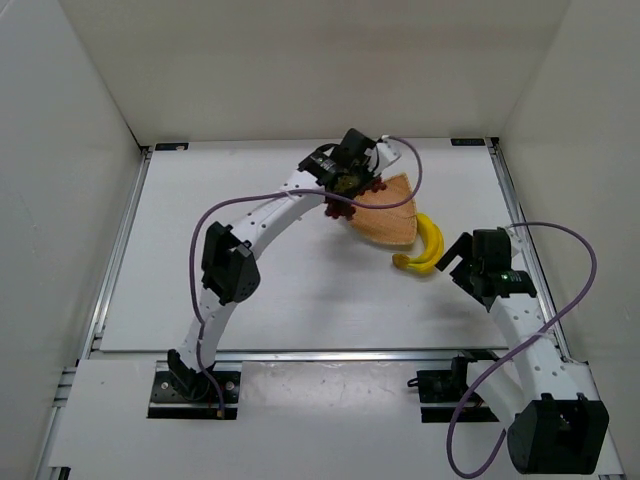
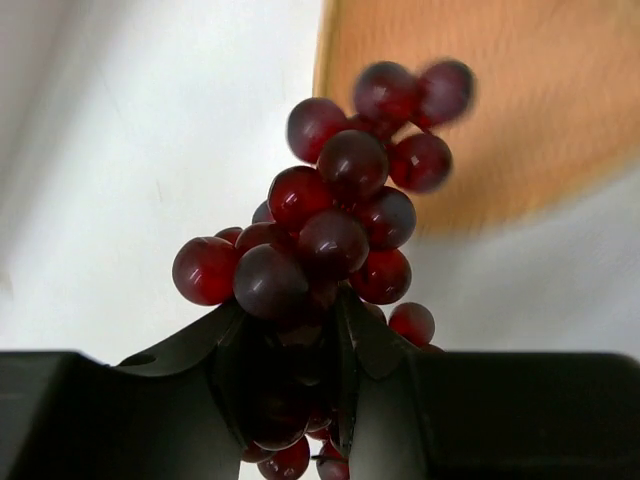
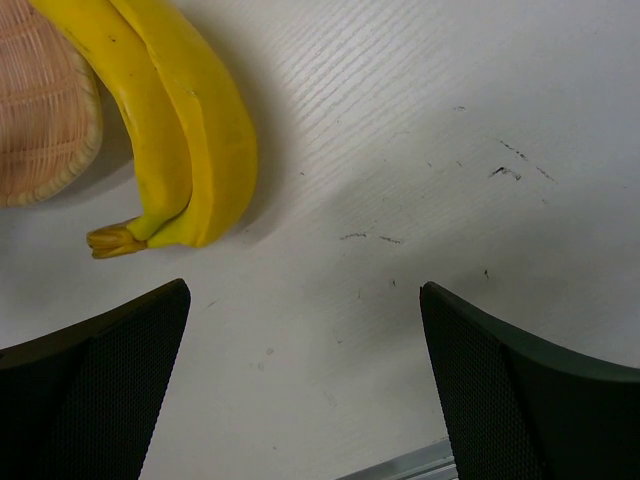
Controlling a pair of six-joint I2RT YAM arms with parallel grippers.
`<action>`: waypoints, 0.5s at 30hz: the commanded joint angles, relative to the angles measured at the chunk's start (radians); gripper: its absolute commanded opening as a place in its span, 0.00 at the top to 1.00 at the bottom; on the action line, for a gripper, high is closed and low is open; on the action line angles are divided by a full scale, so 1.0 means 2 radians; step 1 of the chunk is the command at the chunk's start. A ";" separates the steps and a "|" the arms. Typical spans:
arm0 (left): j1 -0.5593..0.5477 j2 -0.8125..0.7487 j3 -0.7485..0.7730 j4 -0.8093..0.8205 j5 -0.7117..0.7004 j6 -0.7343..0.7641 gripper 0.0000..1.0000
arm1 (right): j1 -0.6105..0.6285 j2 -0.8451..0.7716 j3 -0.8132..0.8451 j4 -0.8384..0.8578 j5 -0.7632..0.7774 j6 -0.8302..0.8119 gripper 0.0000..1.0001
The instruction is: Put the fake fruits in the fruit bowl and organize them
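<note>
Left gripper (image 2: 291, 345) clamping grapes (image 2: 331, 243), seemingly above bowl (image 2: 545, 110)

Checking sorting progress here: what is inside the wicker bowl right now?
Nothing shows inside the wicker bowl: its visible weave is bare. The bananas lie on the table beside it. The left gripper, shut on the grapes, hangs over the bowl's left corner and hides that part.

Reaches left arm (image 1: 262, 215) far forward in a high arch, bending right, wrist pitched down. Clamps left gripper (image 2: 290, 335) tight on grapes (image 2: 330, 235). Holds right arm (image 1: 520, 320) short and low at right side, forearm angled forward-left. Points right gripper (image 3: 305, 300) downward, jaws spread wide.
</note>
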 commanded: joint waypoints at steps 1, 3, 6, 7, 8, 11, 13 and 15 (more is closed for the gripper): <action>-0.002 0.065 0.095 0.067 -0.023 0.006 0.74 | 0.001 0.013 0.030 0.027 -0.007 -0.018 0.00; -0.010 0.087 0.122 0.085 -0.017 0.012 0.70 | 0.001 0.025 0.037 0.027 -0.012 -0.023 0.00; -0.020 0.100 0.116 0.118 -0.001 0.018 0.64 | 0.001 0.039 0.049 0.038 -0.027 -0.023 0.00; -0.020 0.107 0.116 0.118 0.006 0.018 0.60 | 0.001 0.044 0.049 0.038 -0.032 -0.023 0.00; -0.020 0.114 0.122 0.118 0.019 0.022 0.57 | 0.001 0.050 0.053 0.048 -0.038 -0.023 0.00; -0.025 0.114 0.122 0.127 0.031 0.022 0.34 | 0.001 0.059 0.053 0.069 -0.068 -0.033 0.00; -0.025 0.114 0.122 0.134 0.031 0.022 0.12 | 0.001 0.066 0.058 0.074 -0.081 -0.033 0.00; -0.025 0.114 0.122 0.134 0.031 0.022 0.00 | 0.001 0.072 0.058 0.085 -0.088 -0.033 0.00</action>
